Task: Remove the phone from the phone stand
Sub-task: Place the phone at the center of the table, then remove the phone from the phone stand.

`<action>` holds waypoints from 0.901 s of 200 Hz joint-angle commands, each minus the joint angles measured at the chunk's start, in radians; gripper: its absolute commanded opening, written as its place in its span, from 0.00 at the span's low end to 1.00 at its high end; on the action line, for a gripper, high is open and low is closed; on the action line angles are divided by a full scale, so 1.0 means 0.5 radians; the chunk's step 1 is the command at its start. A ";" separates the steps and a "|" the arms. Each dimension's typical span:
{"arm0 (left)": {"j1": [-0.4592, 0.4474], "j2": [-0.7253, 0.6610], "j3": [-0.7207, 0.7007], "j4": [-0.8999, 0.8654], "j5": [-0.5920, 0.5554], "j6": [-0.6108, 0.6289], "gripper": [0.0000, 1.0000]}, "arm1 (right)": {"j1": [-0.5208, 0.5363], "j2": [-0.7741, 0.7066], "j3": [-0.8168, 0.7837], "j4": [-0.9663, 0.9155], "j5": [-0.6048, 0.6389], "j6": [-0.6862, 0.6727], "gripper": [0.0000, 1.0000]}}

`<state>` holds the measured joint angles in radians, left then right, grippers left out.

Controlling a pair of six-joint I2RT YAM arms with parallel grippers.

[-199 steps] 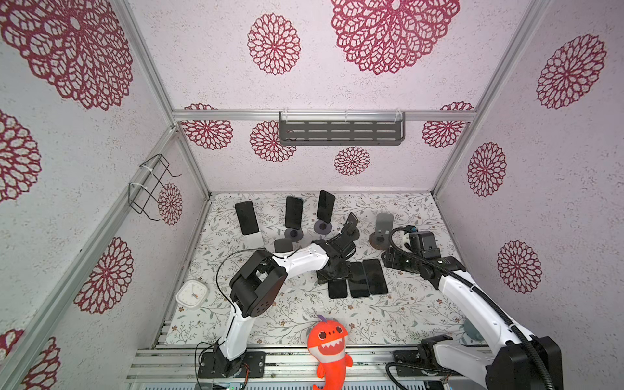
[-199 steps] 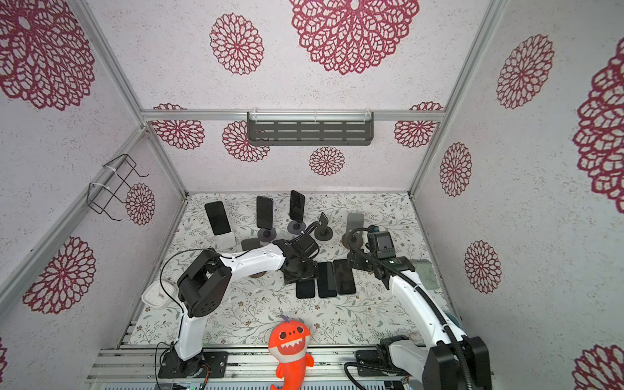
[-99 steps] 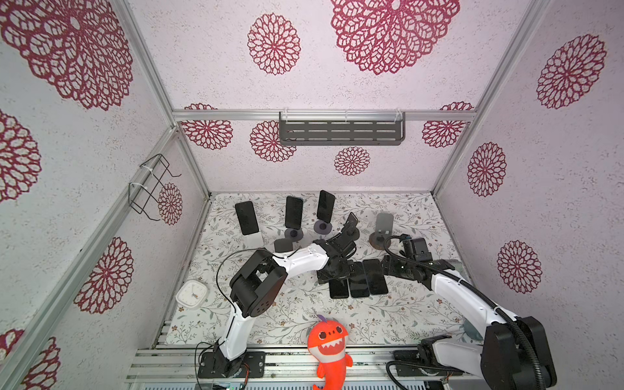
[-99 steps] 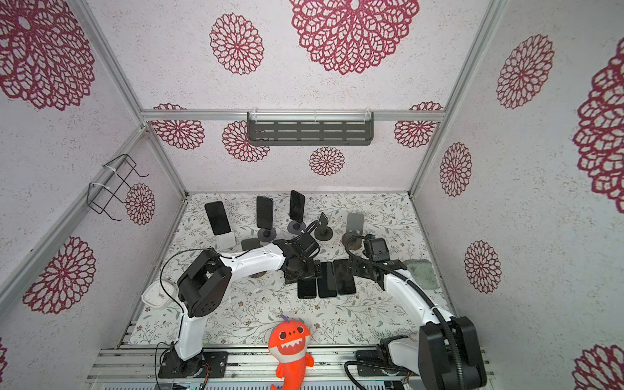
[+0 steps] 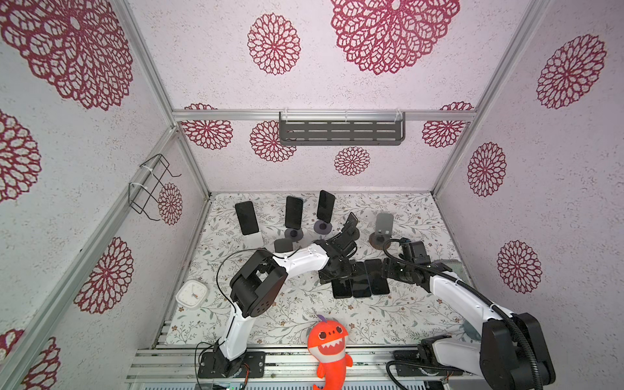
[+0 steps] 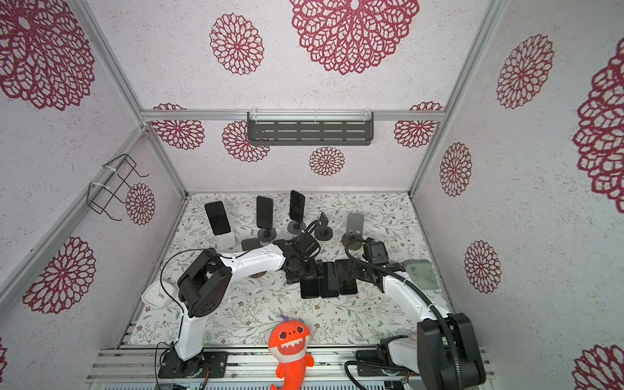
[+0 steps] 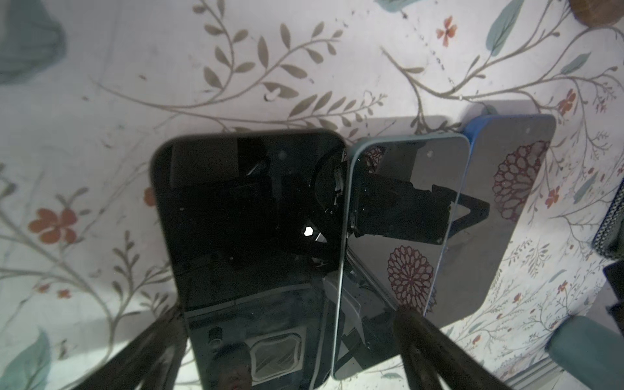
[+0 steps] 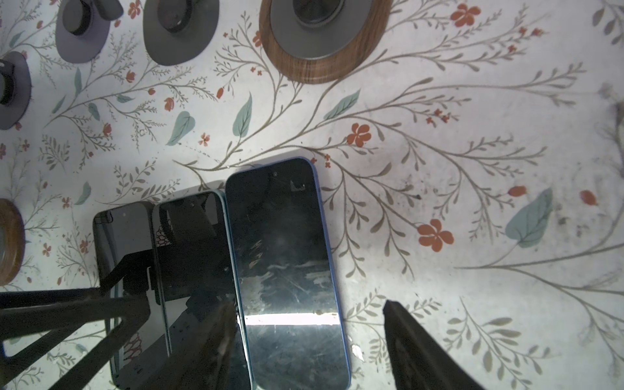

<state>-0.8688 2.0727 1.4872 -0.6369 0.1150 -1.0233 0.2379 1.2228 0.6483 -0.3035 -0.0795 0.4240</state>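
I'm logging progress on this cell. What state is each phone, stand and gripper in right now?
Left-back phone: docked, leaning back.
Middle-back phone: docked, upright.
Right-back phone: docked, upright.
Small dark stand: empty.
Grey wood-based stand: empty.
Black phone: lying flat, screen up.
Light-blue phone: lying flat, screen up.
Blue phone: lying flat, screen up.
Left gripper: open, over the black phone.
Right gripper: open, straddling the blue phone.

Three flat phones (image 5: 361,287) lie edge to edge mid-mat, left arm (image 5: 300,261) and right arm (image 5: 452,290) crowding them. Phone stands (image 5: 384,221) block 11 to 1 o'clock. Mat (image 5: 388,320) open toward 6 o'clock.
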 commanded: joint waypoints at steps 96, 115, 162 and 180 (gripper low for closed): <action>0.156 -0.567 0.197 -0.147 -0.295 0.739 0.98 | -0.009 -0.187 0.039 0.121 -0.174 0.057 0.75; 0.266 -0.640 0.237 -0.128 -0.253 0.876 0.98 | -0.010 -0.215 0.047 0.161 -0.220 0.063 0.75; 0.516 -0.618 0.478 -0.028 -0.254 1.201 0.98 | -0.002 -0.267 0.064 0.275 -0.351 0.106 0.75; 0.557 -0.512 0.681 -0.042 -0.282 1.389 0.98 | 0.000 -0.278 0.069 0.287 -0.374 0.103 0.75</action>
<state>-0.6060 1.7634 1.7195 -0.6838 -0.0032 -0.4953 0.2382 1.1126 0.6498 -0.1974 -0.2253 0.4564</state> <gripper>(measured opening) 0.978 0.753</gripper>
